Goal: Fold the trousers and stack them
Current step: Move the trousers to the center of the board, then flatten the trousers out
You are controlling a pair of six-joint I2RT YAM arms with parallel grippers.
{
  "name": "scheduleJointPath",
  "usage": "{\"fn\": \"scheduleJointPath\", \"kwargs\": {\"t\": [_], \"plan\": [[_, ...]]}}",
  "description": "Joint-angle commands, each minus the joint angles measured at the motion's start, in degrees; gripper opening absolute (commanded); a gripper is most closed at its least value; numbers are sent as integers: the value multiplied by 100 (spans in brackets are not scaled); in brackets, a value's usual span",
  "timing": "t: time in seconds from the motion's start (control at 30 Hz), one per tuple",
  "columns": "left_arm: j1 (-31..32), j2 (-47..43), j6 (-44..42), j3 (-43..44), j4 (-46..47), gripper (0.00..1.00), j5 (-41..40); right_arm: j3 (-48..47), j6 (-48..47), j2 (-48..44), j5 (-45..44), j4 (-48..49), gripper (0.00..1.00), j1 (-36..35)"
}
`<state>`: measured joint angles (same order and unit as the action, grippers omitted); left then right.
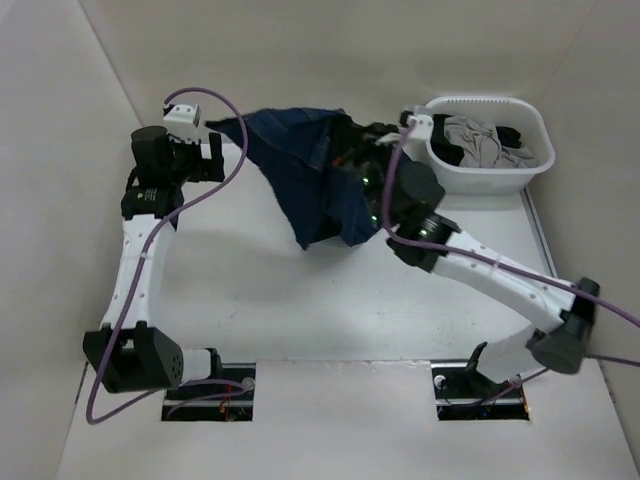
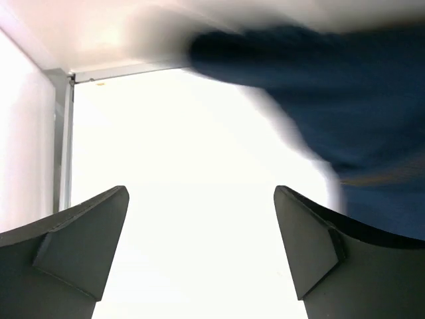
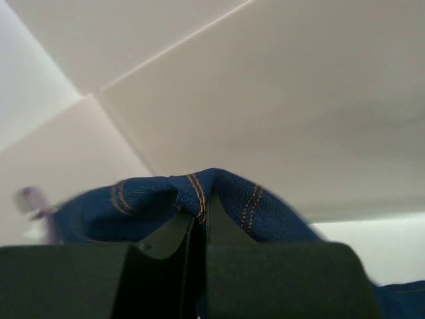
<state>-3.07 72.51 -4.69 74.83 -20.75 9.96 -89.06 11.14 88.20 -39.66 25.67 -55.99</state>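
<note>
The trousers [image 1: 305, 165] are dark navy-blue jeans with orange stitching, hanging bunched above the table's far middle. My right gripper [image 1: 352, 150] is shut on a seam of the trousers [image 3: 199, 193] and holds them up; the cloth hangs down from its fingertips. My left gripper [image 1: 214, 152] is open and empty at the far left, just left of the hanging cloth. In the left wrist view the trousers [image 2: 345, 100] show blurred at the upper right, beyond the spread fingers [image 2: 312, 246]. The waistband patch does not show.
A white basket [image 1: 490, 175] stands at the far right, holding a light grey garment [image 1: 475, 140] and a black garment [image 1: 515, 135]. White walls close in the back and left. A metal strip [image 1: 540, 235] runs along the table's right edge.
</note>
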Motion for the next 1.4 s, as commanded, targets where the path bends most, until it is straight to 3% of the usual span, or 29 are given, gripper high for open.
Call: {"fn": "scheduleJointPath", "kwargs": {"t": [0.0, 0.13, 0.27, 0.37, 0.4, 0.47, 0.5, 0.6, 0.7, 0.77, 1.0, 1.17, 1.33, 1.37], "plan": [[118, 605, -243, 488, 212, 93, -204, 1205, 2056, -1103, 1096, -297, 0, 215], [503, 1001, -470, 489, 55, 94, -231, 986, 3145, -587, 4125, -748, 2, 819], [803, 1055, -770, 410, -192, 93, -371, 2836, 4289, -1373, 3116, -195, 0, 1724], [865, 836, -981, 156, -245, 93, -468, 4104, 4826, -2462, 2307, -1174, 7, 2552], [917, 739, -1103, 42, -297, 93, -468, 4411, 5011, -2971, 2026, -1935, 15, 2719], [1101, 598, -1385, -169, -446, 93, -468, 4782, 5231, -3755, 1586, -3248, 56, 2852], [1285, 528, -1568, -327, -578, 93, -468, 4958, 5337, -4236, 1323, -4236, 100, 2887], [1786, 475, -1833, -661, -929, 93, -538, 5056, 5408, -4890, 900, -5876, 100, 3141], [2261, 562, -1781, -943, -1255, 93, -513, 4995, 4908, -4831, 863, -6127, 100, 3169], [2604, 659, -1659, -1075, -1352, 93, -451, 4968, 4592, -4323, 1090, -6118, 100, 3125], [3264, 1247, -772, -1445, -580, 94, -64, 4705, 3053, -2425, 2074, -4389, 100, 3107], [3912, 1818, -60, -988, 175, 91, 674, 4441, 3281, -1299, 2673, -3800, 100, 3292], [4468, 2582, 248, -962, 632, 92, 209, 4195, 3456, -350, 3288, -3359, 100, 3231], [4512, 2784, 432, -900, 791, 92, 200, 4142, 3535, -130, 3420, -3245, 96, 3126]]}}
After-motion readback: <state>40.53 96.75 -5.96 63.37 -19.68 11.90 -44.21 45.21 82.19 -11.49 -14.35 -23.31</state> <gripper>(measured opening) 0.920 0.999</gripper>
